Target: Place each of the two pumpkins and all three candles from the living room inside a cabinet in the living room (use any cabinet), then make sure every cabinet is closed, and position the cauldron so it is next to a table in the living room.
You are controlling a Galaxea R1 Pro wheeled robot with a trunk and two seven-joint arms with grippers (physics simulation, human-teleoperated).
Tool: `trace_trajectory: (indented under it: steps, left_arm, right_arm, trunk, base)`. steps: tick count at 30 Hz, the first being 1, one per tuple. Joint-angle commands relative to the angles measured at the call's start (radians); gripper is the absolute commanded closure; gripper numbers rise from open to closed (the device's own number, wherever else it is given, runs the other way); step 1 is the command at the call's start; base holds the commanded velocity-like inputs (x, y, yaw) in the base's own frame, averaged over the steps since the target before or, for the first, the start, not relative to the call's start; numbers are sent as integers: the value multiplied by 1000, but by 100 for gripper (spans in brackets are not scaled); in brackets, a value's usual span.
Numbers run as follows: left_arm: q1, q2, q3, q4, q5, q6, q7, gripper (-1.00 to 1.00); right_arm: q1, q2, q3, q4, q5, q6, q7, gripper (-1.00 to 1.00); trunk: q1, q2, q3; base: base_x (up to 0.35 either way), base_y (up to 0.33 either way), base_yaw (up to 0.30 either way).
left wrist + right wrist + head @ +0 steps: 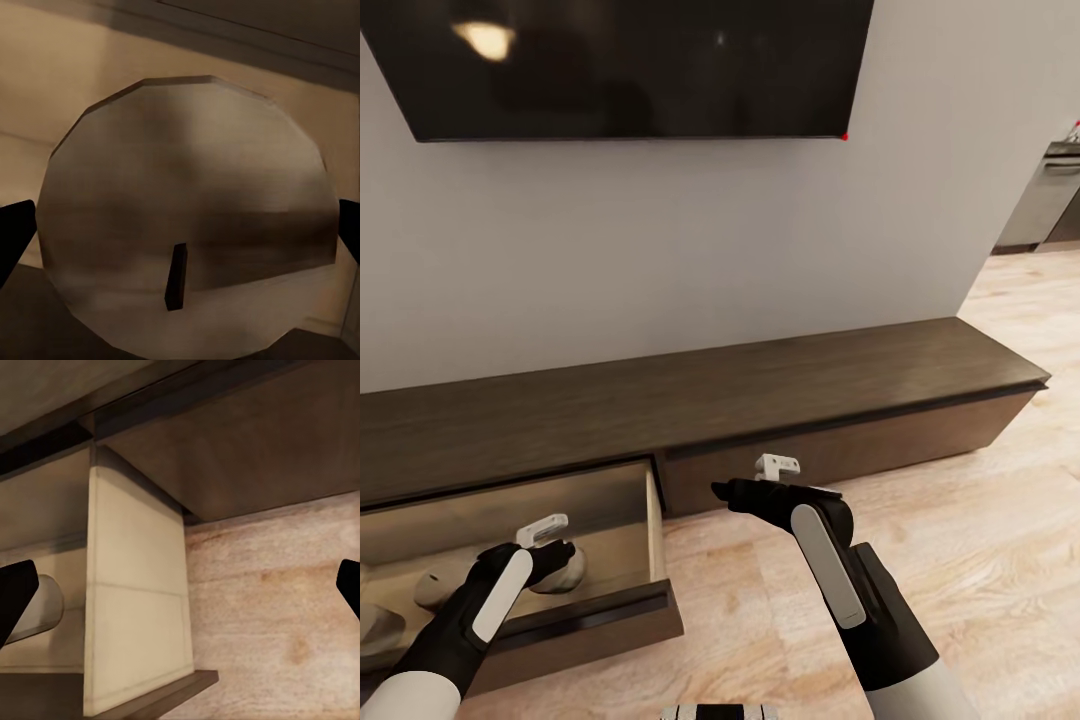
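The cabinet runs long and low along the wall, and its left drawer is pulled out. My left gripper hangs open inside that drawer. A beige candle with a dark wick sits between its fingertips, and it shows under the hand as the candle. Two more candles lie further left on the drawer floor. My right gripper is open and empty, low over the floor in front of the closed right drawer front. Its camera sees the drawer's side wall and a candle behind it.
A dark TV hangs on the wall above the cabinet. Light wooden floor spreads to the right. A steel kitchen appliance stands far back right, past the wall's corner.
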Motion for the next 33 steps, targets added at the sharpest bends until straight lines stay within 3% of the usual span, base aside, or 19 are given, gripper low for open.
trace_trajectory:
  steps: [1,7,16,17,27,33]
  left_arm:
    - [0,0,0,-2,10,2,8,100]
    - [0,0,0,-2,10,2,8,100]
    - [0,0,1,-3,11,2,8,100]
    - [0,0,2,-3,11,2,8,-100]
    - [0,1,6,-3,12,2,8,-100]
    - [0,2,5,-3,12,4,8,-100]
  right_arm:
    - [-1,0,1,-1,-11,2,-10,-100]
    - [-1,0,1,-1,-11,2,-11,-100]
    - [-1,0,1,-1,-11,2,-10,-100]
    - [-1,0,1,-1,-11,2,-10,-100]
    - [-1,0,1,-1,-11,2,-11,-100]
    - [-1,0,1,-1,-11,2,-10,-100]
  trunk:
    - [4,-8,-4]
    - [27,-50,-23]
    - [27,-50,-23]
    - [27,-50,-23]
    - [27,-50,-23]
    - [4,-8,-4]
  base:
    - [0,0,0]
    - [0,0,0]
    - [0,0,0]
    - [0,0,0]
    - [0,0,0]
    - [0,0,0]
